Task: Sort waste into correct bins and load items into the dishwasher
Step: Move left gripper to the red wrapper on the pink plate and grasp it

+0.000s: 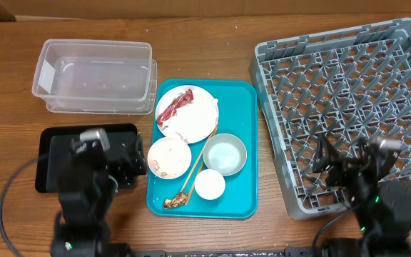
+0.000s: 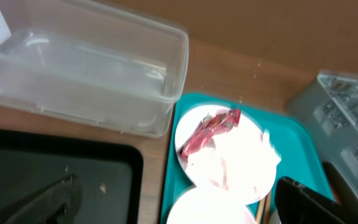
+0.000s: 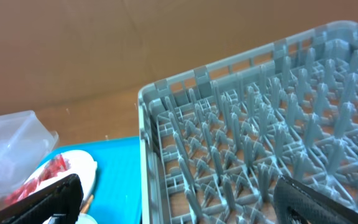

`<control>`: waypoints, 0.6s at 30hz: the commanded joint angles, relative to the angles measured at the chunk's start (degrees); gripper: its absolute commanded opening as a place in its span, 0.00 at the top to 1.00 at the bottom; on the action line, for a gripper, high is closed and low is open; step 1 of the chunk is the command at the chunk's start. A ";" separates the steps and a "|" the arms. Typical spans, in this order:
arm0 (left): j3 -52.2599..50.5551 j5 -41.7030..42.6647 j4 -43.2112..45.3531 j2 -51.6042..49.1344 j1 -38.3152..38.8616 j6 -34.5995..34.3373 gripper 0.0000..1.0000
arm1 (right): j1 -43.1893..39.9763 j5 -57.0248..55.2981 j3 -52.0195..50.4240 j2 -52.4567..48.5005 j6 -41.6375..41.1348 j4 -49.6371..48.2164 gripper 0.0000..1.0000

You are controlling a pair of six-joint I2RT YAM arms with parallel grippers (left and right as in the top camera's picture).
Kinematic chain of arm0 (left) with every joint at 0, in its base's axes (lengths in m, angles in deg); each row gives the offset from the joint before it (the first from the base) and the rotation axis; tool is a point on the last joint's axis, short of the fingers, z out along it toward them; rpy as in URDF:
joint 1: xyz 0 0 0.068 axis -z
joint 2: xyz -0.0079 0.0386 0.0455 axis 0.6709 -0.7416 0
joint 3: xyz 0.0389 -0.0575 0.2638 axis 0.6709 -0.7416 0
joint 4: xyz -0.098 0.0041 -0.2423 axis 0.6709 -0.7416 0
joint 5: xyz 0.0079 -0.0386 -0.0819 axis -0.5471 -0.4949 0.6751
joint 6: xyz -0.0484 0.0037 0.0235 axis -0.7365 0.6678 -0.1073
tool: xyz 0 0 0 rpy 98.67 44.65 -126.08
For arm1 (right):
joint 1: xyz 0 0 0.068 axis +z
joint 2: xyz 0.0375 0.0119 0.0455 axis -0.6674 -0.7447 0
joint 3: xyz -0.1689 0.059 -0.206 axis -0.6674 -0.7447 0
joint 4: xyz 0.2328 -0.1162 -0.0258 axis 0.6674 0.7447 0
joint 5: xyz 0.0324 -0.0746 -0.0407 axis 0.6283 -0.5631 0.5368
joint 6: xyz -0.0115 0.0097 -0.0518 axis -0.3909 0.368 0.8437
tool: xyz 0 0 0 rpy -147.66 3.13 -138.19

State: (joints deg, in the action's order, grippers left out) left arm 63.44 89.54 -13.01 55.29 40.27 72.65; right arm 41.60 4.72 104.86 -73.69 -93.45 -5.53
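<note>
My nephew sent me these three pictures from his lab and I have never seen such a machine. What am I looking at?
Two robot arms sit at a wooden table. The overhead picture looks straight down; the other two come from cameras on each wrist. The left gripper and right gripper are both open and hold nothing. A teal tray carries a plate with crumpled paper, bowls, a small white cup and chopsticks. Left of it are a clear tub and a black tray; right is a grey dish rack, with nothing in it.
</note>
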 commanded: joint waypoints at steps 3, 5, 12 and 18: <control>21.11 2.51 -15.52 -16.33 0.02 6.84 0.00 | 0.22 -0.94 17.05 -13.79 0.44 11.91 0.00; 29.77 2.49 -24.15 -22.58 0.02 6.84 0.00 | 0.20 -0.98 23.76 -19.85 1.75 18.58 0.00; 40.79 2.32 -37.38 -33.20 0.02 6.78 0.00 | 0.22 -1.88 30.21 -28.81 1.88 27.06 0.00; 40.79 6.38 -31.41 -35.58 0.22 6.82 0.00 | 0.20 -2.01 30.21 -29.14 1.90 28.35 0.00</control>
State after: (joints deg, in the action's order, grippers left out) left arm 102.65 91.90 -47.50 20.62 40.27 77.90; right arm 41.60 3.30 133.20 -103.42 -91.96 22.95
